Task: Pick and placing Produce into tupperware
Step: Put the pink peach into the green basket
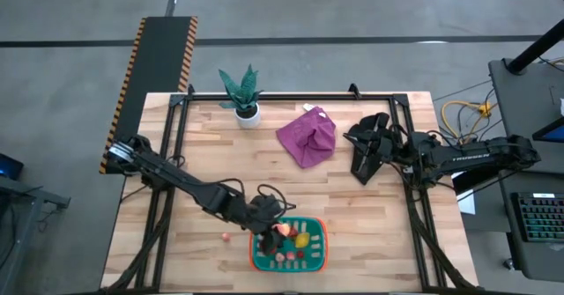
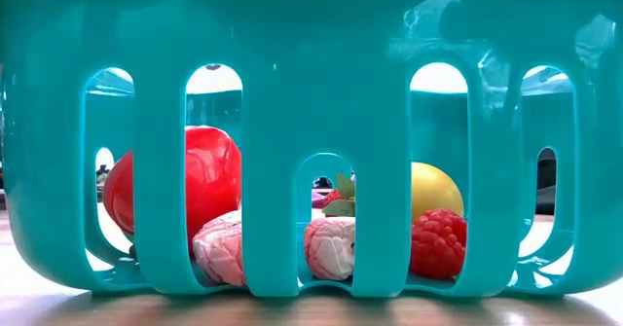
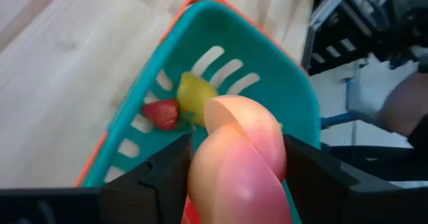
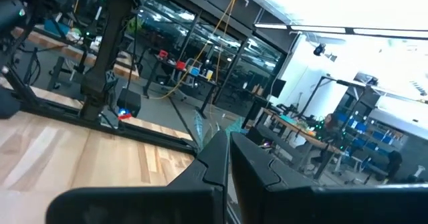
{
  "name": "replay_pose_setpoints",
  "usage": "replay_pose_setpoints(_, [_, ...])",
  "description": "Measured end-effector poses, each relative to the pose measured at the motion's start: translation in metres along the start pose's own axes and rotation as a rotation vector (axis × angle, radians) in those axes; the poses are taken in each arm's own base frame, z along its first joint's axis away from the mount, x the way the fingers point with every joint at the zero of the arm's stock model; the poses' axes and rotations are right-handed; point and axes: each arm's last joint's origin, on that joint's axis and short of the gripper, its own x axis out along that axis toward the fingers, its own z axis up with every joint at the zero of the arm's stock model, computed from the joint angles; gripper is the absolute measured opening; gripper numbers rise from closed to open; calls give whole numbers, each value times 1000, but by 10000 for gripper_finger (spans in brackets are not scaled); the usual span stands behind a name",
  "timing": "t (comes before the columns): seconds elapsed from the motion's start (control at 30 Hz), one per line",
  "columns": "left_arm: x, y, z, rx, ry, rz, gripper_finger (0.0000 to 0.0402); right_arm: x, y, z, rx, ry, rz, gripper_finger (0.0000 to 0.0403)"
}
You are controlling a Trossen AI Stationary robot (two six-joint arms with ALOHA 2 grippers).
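The teal basket with an orange-red rim (image 1: 289, 258) sits near the table's near edge; its slotted wall (image 2: 311, 131) fills the low view. Inside lie a red piece (image 2: 209, 185), a yellow piece (image 2: 433, 190), a raspberry (image 2: 438, 243) and pink pieces (image 2: 326, 248). My left gripper (image 3: 234, 170) is over the basket's left part (image 1: 275, 227), shut on a peach-orange fruit (image 3: 234, 157). A tiny pink piece (image 1: 226, 237) lies on the table left of the basket. My right gripper (image 4: 227, 164) waits, shut, at the table's right side (image 1: 361, 154). My left gripper pinches the peach-orange fruit (image 3: 231, 184) between its two fingers (image 3: 170, 177), one on each side of it. It comes from above and from the left, slanting down. The fruit is lifted clear, over the inside of the basket (image 3: 221, 70).
A purple cloth (image 1: 307, 136) lies at the far middle of the table, with a potted plant in a white pot (image 1: 244, 97) at the far edge to its left. Bare wood lies between the cloth and the basket.
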Motion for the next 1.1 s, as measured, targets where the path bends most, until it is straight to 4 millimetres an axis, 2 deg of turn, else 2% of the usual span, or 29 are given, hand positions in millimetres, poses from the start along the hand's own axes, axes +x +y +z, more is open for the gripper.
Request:
replay_pose_setpoints(0.37, [21, 14, -2, -9, 26, 56, 196, -1, -1, 1, -15, -11, -6, 9])
replay_pose_setpoints(0.6, [22, 15, -2, -7, 51, 44, 196, -1, -1, 2, -8, -15, -9, 9])
replay_pose_setpoints(0.8, [22, 14, 6, 105, 106, -57, 200, -1, -1, 2, -3, -19, -11, 9])
replay_pose_setpoints(1.1, [23, 16, 12, 218, 123, -130, 280, -1, -2, 2, -2, -22, -12, 9])
